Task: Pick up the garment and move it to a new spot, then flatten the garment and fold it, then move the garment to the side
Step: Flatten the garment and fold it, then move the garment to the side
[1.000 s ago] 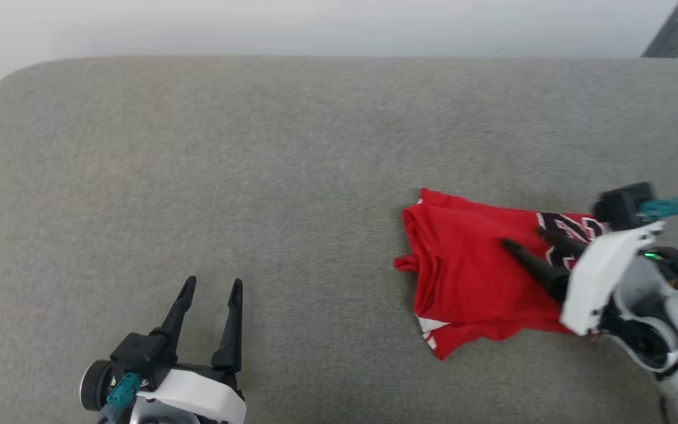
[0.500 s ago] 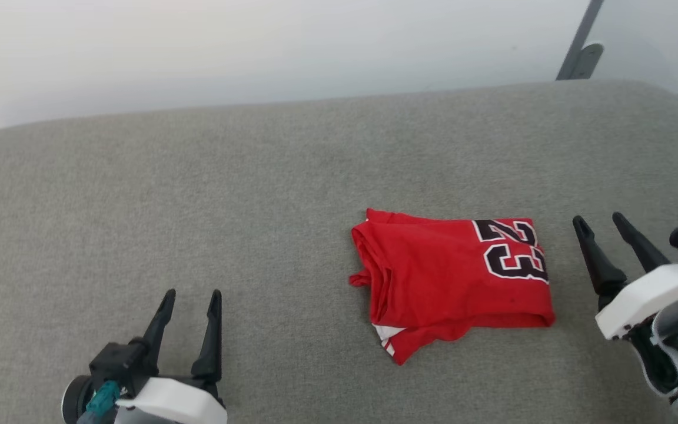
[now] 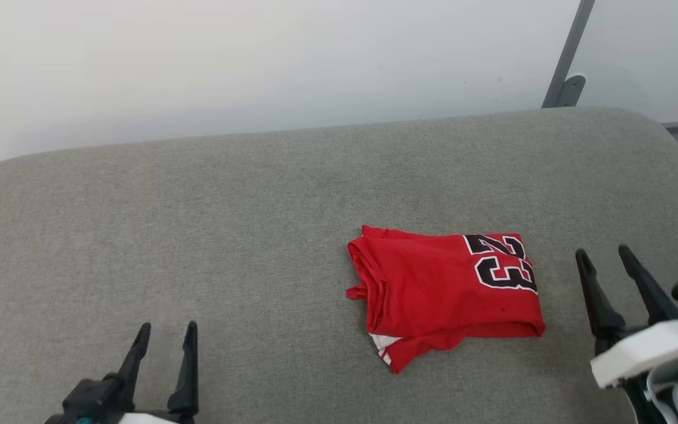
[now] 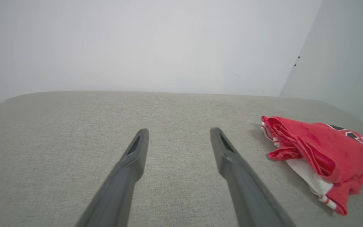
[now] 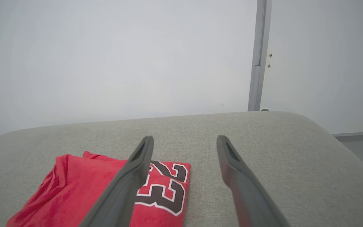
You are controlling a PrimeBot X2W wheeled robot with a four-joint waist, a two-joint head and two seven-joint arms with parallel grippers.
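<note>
A pale wall (image 3: 256, 70) runs behind a broad grey cushioned surface (image 3: 198, 224) with rounded corners. On the right half of that surface lies the garment (image 3: 439, 288), a red shirt folded into a compact, roughly square bundle. Its black, white-edged number 23 faces up at the bundle's right end, and its layered folds bunch at the left end. A bit of white striped cloth pokes out at the lower left corner, possibly a sleeve, though the folds hide too much to be sure. The right gripper (image 3: 602, 252) hangs just beside the garment's right edge, apart from it, jaws spread and empty. The left gripper (image 3: 168, 325) sits well away at the lower left, jaws likewise released, over bare fabric. A thin grey post (image 3: 568, 53) stands against the wall behind.
</note>
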